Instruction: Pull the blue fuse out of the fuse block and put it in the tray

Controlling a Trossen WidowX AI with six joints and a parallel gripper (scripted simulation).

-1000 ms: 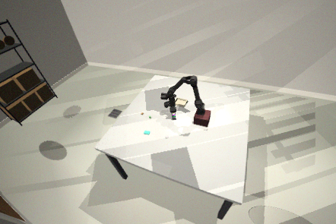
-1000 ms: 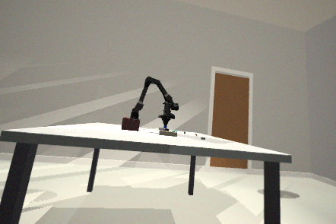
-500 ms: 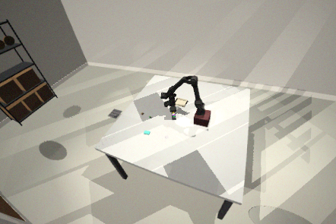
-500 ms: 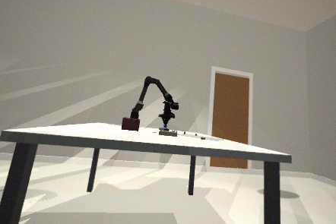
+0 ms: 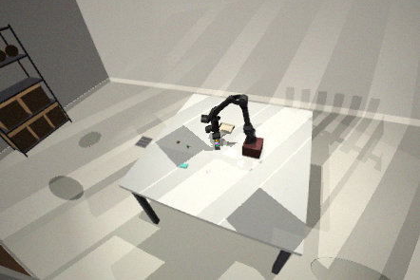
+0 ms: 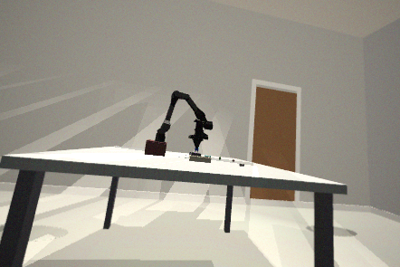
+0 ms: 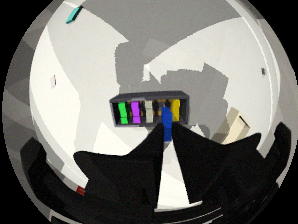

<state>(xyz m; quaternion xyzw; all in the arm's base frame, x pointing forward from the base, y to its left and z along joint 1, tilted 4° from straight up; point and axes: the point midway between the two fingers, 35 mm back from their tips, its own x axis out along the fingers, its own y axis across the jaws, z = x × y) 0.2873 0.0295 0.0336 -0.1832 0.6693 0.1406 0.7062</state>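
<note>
One fuse gripped for a straight lift
The gripper (image 7: 166, 137) is clamping the blue fuse (image 7: 166, 121) from above, clearing the neighbouring fuses in the fuse block (image 7: 149, 98).

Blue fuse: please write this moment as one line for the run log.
stage: extraction | jaws: shut on blue fuse | fuse block: green, magenta, pale, yellow fuses seated | tray: fuse not in it
</note>
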